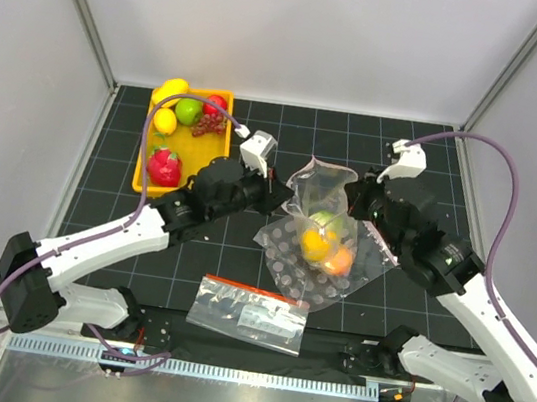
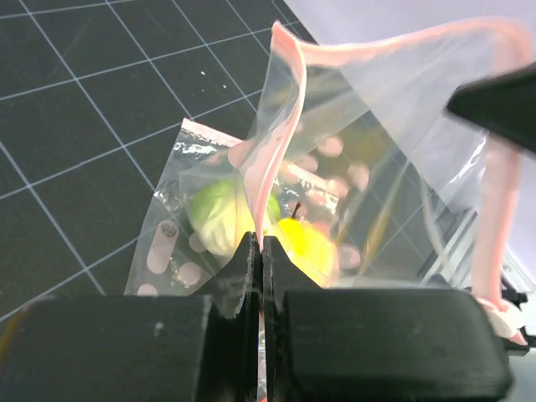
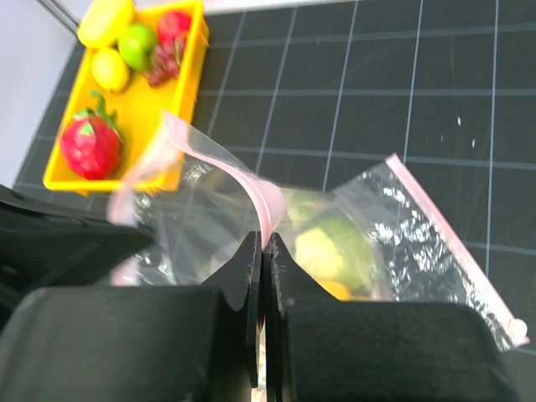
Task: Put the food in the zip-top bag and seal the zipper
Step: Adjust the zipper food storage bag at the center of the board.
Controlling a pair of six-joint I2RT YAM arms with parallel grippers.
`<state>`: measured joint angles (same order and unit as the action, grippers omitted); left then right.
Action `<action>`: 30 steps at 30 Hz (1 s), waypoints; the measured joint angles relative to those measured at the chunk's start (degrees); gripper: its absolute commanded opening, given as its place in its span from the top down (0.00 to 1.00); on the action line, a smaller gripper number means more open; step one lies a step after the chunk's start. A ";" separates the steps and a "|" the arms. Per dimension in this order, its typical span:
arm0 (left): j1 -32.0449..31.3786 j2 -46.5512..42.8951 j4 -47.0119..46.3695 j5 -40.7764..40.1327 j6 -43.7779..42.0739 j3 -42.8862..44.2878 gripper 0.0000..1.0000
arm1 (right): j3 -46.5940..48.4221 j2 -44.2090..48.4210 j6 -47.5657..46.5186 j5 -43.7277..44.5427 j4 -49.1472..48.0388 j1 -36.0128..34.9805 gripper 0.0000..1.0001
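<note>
The black gridded tabletop (image 1: pixel 426 164) carries everything. Near its middle sits the zip-top bag (image 1: pixel 319 190), its dotted clear plastic lying partly flat, with its mouth lifted off the surface and gaping. At the far left is a yellow tray (image 1: pixel 194 155). A printed bag with a red band (image 1: pixel 247 309) lies flat near the arm bases and looks untouched.

The left tool (image 2: pixel 258 251) is pinched tight on 1 lip of the bag's mouth, with the plastic caught between its jaws. The right tool (image 3: pixel 261 251) is likewise closed on the opposite lip, with no gap between its jaws. Between them, they hold the opening up and apart.

At least 3 pieces of food are in the bag: a green round fruit (image 1: pixel 326 220), a yellow piece (image 1: pixel 315 241) and an orange one (image 1: pixel 338 262). About 6 more fruits lie in the tray, among them a green apple (image 1: pixel 189 110) and a lemon (image 1: pixel 165 121). Whether those are meant to go in too, I cannot tell.

The zipper (image 3: pixel 444 239) is not sealed, as its pink strips stand clearly apart in both wrist views. I judge the loading to be at least partly done. What clearly remains is bringing the 2 lips together and pressing the strip shut along its whole length.
</note>
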<state>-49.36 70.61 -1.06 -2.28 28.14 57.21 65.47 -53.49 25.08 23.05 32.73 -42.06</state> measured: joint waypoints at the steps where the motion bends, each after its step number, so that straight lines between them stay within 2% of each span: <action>1: 0.00 0.33 -0.55 -0.02 0.44 -0.02 0.94 | 1.84 -0.83 -0.33 0.17 0.17 0.00 0.99; 3: 0.02 1.03 -2.01 -0.07 1.51 -0.15 0.84 | 5.07 -3.04 -1.05 0.42 0.20 0.02 0.99; 5: 0.28 1.60 -3.80 -0.22 2.45 -0.85 0.83 | 6.29 -5.16 -1.51 0.52 -0.61 0.02 0.99; 7: 0.68 2.23 -4.50 -0.39 2.89 -1.44 0.61 | 5.99 -7.56 -2.03 0.72 -1.01 0.00 0.99; 9: 1.27 3.13 -4.61 -0.74 3.21 -1.55 0.32 | 4.31 -9.35 -2.25 0.76 -1.57 0.02 0.99; 12: 2.29 3.65 -3.76 -1.60 4.17 -1.55 0.21 | 1.01 -10.38 -2.36 0.31 -2.62 0.02 0.99; 19: 4.68 -1.29 3.26 -7.37 3.28 -1.51 0.15 | -5.86 -7.06 -2.49 -0.09 -7.96 0.00 0.99; 20: 4.85 -2.60 4.07 -8.66 3.06 -1.51 0.12 | -7.13 -5.84 -2.49 0.07 -9.09 0.00 0.99; 21: 5.03 -4.57 5.18 -10.62 2.82 -1.51 0.01 | -8.39 -4.50 -2.49 0.26 -10.23 0.00 0.99; 26: 6.14 -10.78 7.21 -20.22 2.54 -1.51 0.00 | -12.37 0.31 -2.51 0.94 -14.10 0.00 0.99; 30: 10.05 -9.46 7.50 -23.39 2.25 -1.38 0.00 | -13.57 1.18 -2.75 1.84 -16.17 0.00 0.99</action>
<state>-39.31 61.14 6.44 -25.67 30.39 55.83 51.90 -52.31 22.33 24.88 16.56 -42.06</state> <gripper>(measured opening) 0.996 0.043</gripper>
